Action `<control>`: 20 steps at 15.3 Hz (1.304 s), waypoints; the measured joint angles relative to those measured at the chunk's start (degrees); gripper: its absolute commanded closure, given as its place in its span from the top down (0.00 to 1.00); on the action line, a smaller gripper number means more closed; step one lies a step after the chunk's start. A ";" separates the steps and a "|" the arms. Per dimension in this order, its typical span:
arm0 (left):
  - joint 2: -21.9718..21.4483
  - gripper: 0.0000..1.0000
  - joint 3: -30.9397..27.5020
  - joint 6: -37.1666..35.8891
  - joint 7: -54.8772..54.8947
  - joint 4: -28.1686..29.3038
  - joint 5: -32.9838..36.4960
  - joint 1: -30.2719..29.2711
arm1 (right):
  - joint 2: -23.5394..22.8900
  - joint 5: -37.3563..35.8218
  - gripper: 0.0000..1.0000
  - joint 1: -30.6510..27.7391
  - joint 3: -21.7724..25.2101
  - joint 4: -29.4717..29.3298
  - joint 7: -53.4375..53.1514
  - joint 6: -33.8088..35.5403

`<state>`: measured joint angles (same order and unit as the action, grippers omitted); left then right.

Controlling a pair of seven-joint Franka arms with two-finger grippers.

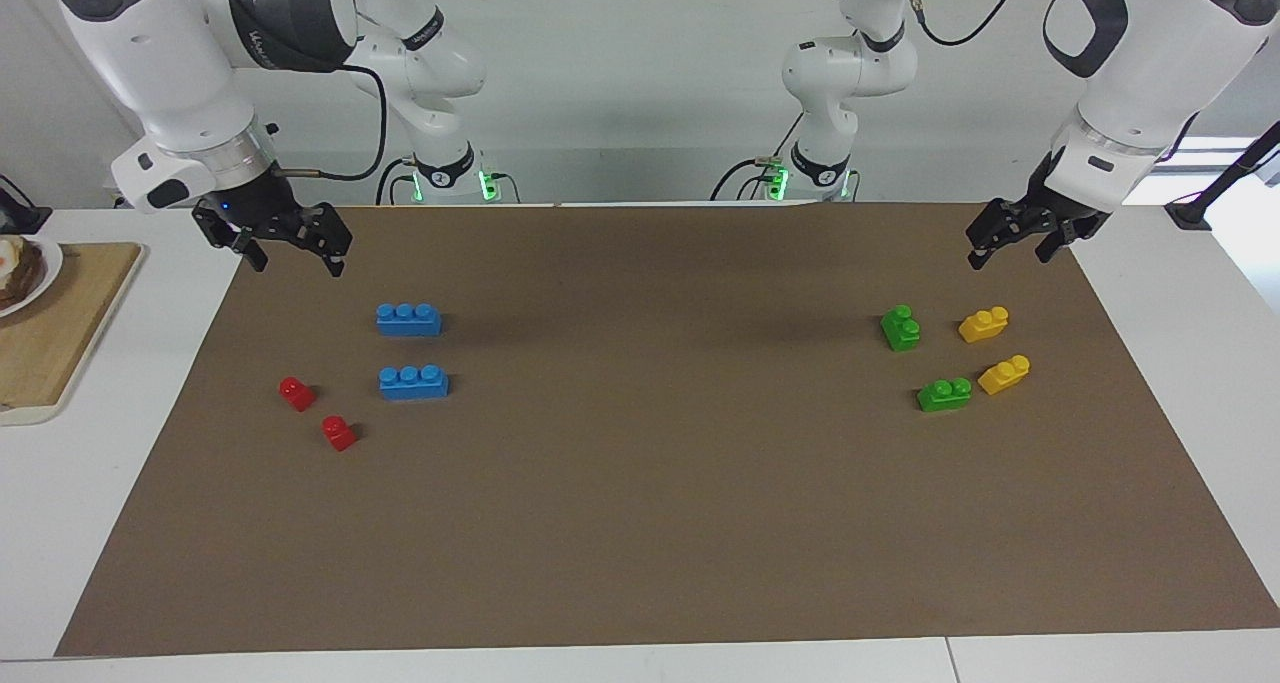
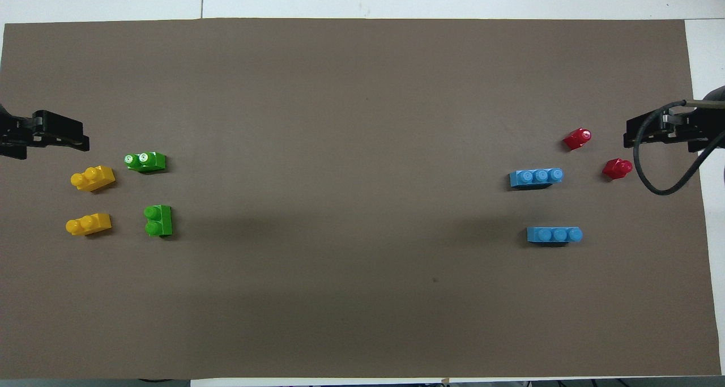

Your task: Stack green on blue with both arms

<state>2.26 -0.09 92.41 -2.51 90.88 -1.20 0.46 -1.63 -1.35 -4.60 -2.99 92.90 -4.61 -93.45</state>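
Two green bricks lie on the brown mat at the left arm's end, one nearer to the robots than the other. Two blue three-stud bricks lie flat at the right arm's end, one nearer to the robots than the other. My left gripper hangs open and empty over the mat's corner, above and apart from the green bricks. At the other corner my right gripper is raised, open and empty, touching nothing.
Two yellow bricks sit beside the green ones, toward the mat's end. Two small red bricks lie beside the blue ones. A wooden board with a plate stands off the mat at the right arm's end.
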 measured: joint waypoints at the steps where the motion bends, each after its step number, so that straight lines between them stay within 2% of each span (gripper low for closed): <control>1: 0.00 1.00 0.00 0.00 0.00 0.00 0.00 0.00 | 0.00 0.00 1.00 0.00 0.00 0.00 0.00 0.00; 8: -0.01 1.00 -0.30 0.20 0.02 0.46 0.00 -0.01 | 0.00 0.00 1.00 0.00 -0.07 0.02 0.00 0.00; 11: -0.61 1.00 -1.02 1.17 -0.02 2.77 0.00 -0.09 | -0.04 0.00 1.00 -0.01 -0.07 0.13 -2.30 -0.15; 15: -3.41 1.00 -1.72 6.34 0.01 9.79 0.00 -0.74 | -0.50 0.27 0.99 -0.01 -0.08 0.66 -17.75 -2.03; 20: -5.13 1.00 -1.82 11.76 1.34 16.83 0.00 -2.62 | -3.52 5.62 0.98 -0.08 -0.10 1.74 -48.14 -5.65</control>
<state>-2.86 -1.91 104.16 -1.17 107.71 -1.19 -2.15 -5.14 4.27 -4.69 -3.09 94.63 -52.75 -99.11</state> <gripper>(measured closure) 0.000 0.000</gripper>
